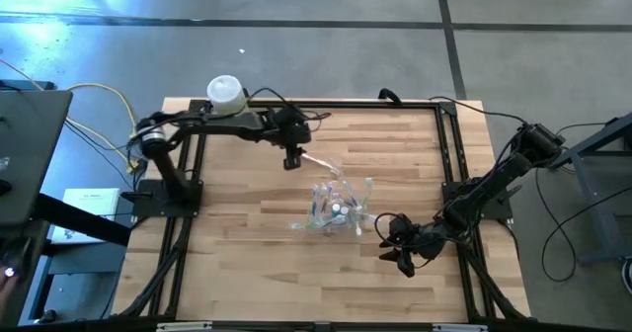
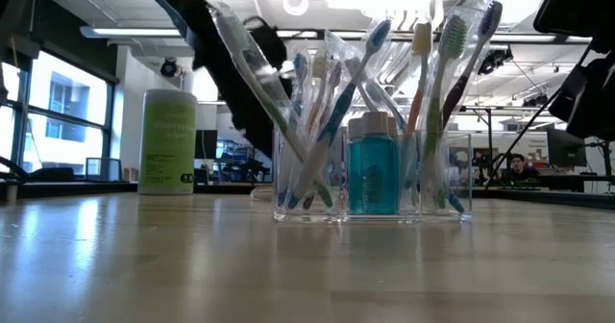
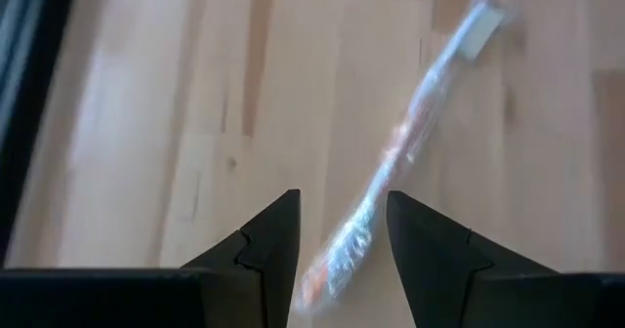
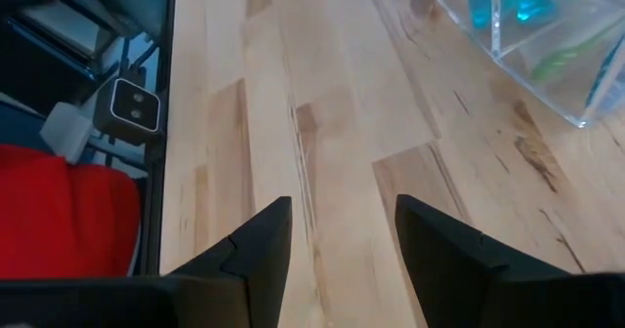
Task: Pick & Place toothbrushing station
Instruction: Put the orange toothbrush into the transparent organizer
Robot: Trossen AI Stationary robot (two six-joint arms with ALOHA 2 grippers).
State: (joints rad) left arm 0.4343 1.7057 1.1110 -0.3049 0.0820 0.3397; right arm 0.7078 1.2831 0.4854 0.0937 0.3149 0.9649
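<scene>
The toothbrush (image 3: pixel 410 143) in its clear wrapper is below the fingers of the left hand (image 1: pixel 292 160), which is open and empty. It is lying on the bench (image 1: pixel 247 263), just behind the clear holder (image 1: pixel 336 211) full of brushes. The right hand (image 1: pixel 403 256) is waiting near the holder, on its right side, with its fingers apart and nothing in them. A white tub (image 1: pixel 225 94) is sitting far behind the holder, at the bench's back left corner.
</scene>
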